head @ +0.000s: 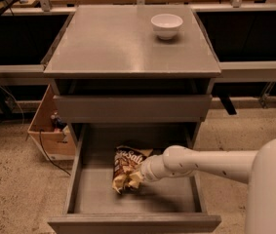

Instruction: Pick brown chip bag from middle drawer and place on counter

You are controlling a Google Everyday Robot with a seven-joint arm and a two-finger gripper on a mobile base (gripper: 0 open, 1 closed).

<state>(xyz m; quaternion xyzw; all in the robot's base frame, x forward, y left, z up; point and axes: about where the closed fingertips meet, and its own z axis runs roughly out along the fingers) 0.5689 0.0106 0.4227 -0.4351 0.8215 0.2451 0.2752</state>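
Observation:
The brown chip bag [127, 165] lies in the open middle drawer [84, 199], left of centre, its white script facing up and its pale crumpled end toward the front. My gripper [136, 177] reaches in from the right on the white arm [201, 164] and sits against the bag's right lower side, touching it. The counter [118, 43] is the grey cabinet top above, and the white bowl [166, 25] stands at its back right.
A shut grey drawer front [132, 108] sits between the counter and the open drawer. A cardboard box [49, 130] with a cable stands on the floor to the left. Wooden tables with metal legs run along the back.

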